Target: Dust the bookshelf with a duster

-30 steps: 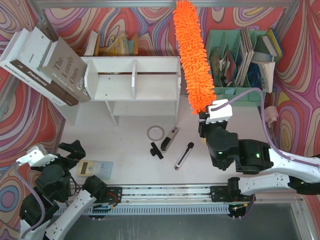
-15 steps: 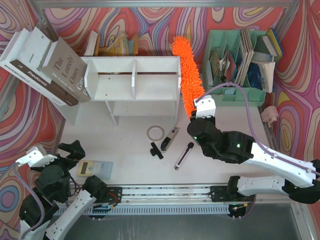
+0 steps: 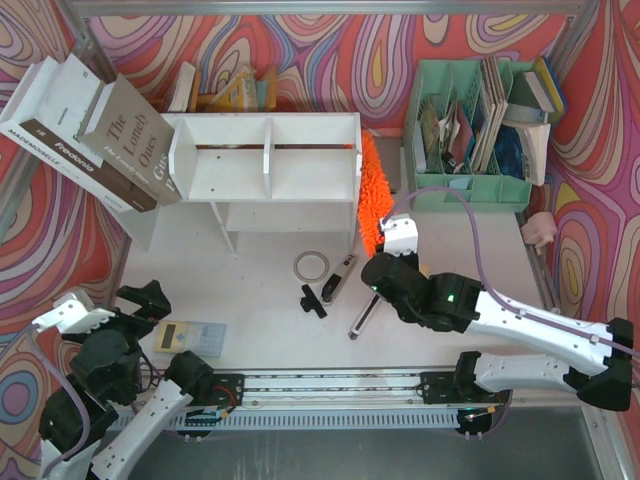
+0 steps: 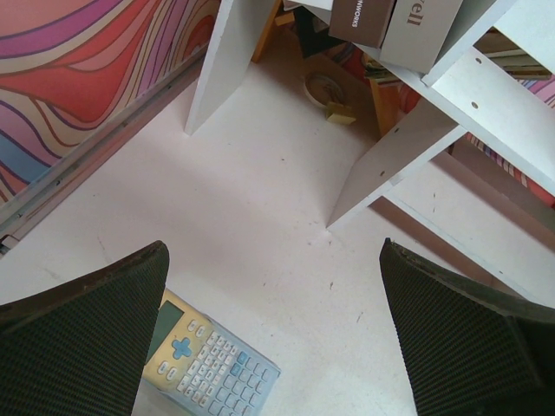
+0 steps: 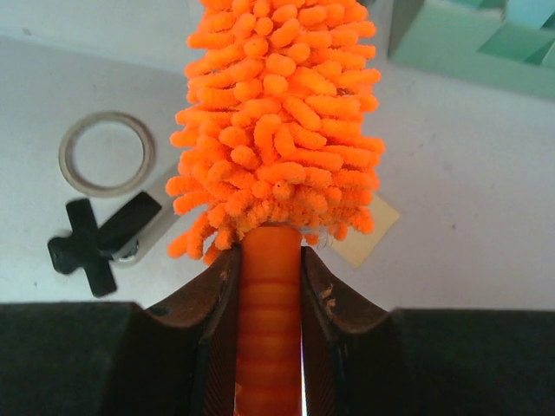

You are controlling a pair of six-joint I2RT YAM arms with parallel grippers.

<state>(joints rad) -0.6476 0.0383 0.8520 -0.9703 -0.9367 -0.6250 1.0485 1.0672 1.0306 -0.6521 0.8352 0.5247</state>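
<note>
Center of the top view, the right end effector is clamped on the duster handle, fluff right against the bookshelf side panel; lower left, the left end effector gapes wide

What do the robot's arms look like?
The left arm and right arm have black joints and white links. A thin lilac cable comes off the right one, which shows a small green light. The left end effector has broad black fingers with a fine grid texture.
</note>
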